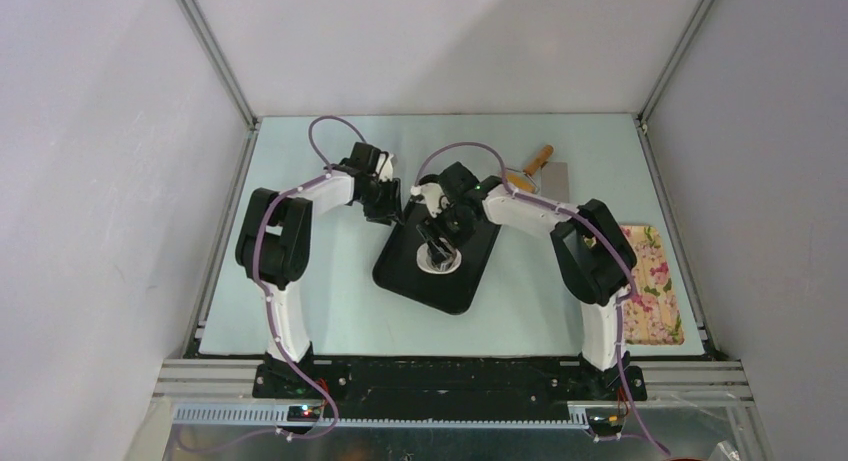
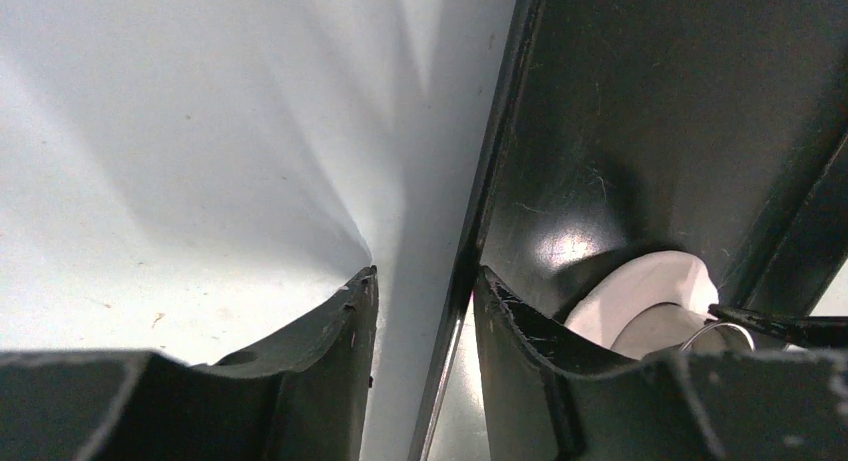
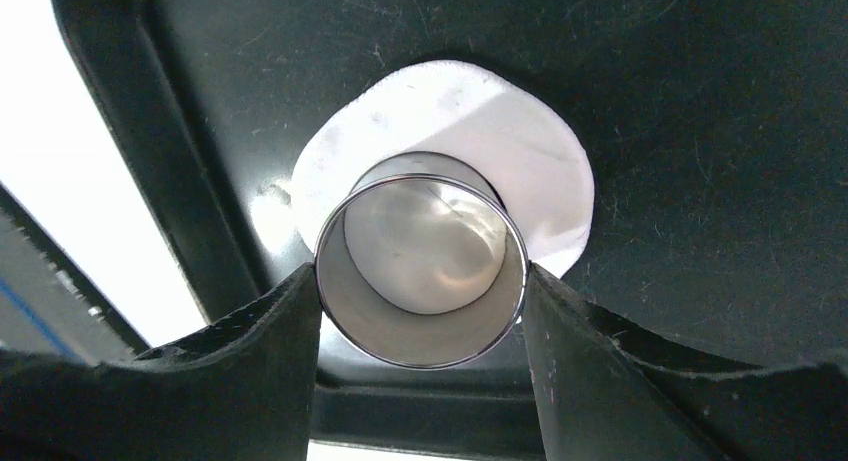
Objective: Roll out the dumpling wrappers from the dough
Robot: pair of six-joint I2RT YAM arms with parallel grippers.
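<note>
Clamping the steel cup (image 3: 420, 281) between fairly wide-set fingers, the right gripper (image 3: 420, 273) is resting it on the flattened dough (image 3: 530, 151), lying just beneath and beyond the fingertips, which is looking soft, light and easily torn, so probably better lifting it by its thin edge.

The tray (image 1: 402, 271) is glossy black on a pale blue-green counter (image 1: 300, 301), and on it the dough (image 3: 525, 151) is plain white beneath a mirror-bright silver steel cup (image 3: 420, 231). Right of the tray a cloth (image 1: 652, 286) is printed with pink flowers on a yellowish ground, while beyond the tray a roller shows a brown wooden handle beside a scraper's grey blade. At the tray the left claw (image 2: 425, 276) and right claw (image 3: 420, 281) are black.
</note>
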